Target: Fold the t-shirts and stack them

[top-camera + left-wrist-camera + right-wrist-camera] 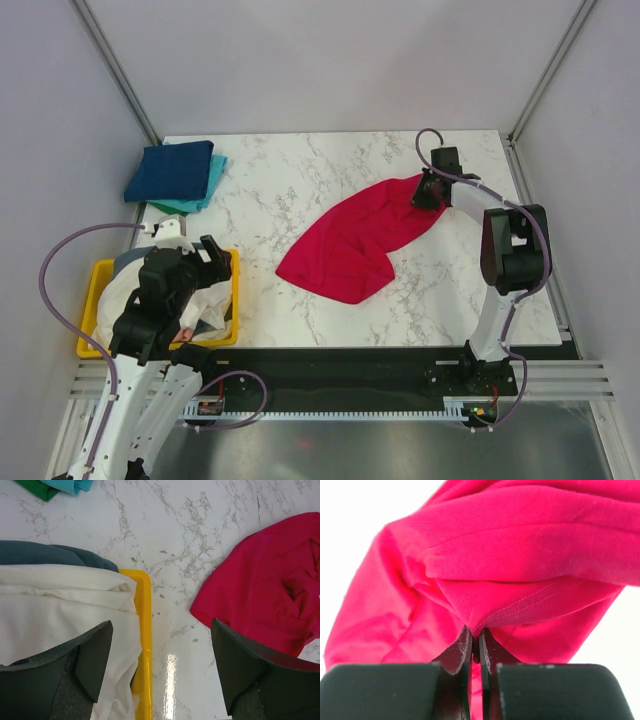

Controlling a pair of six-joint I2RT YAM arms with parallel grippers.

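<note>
While the right gripper (476, 641) pinches the red t-shirt (352, 243) toward the table's (300, 180) far right corner, the left gripper (161, 630) hangs spread above the yellow tray (97, 281).

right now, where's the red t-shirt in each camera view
Top external: red t-shirt centre-right on table, far end in right gripper.
Left wrist: red t-shirt at right edge.
Right wrist: red t-shirt fills frame, pinched by fingers.
Shared landmark: yellow tray, top and left wrist only.
</note>
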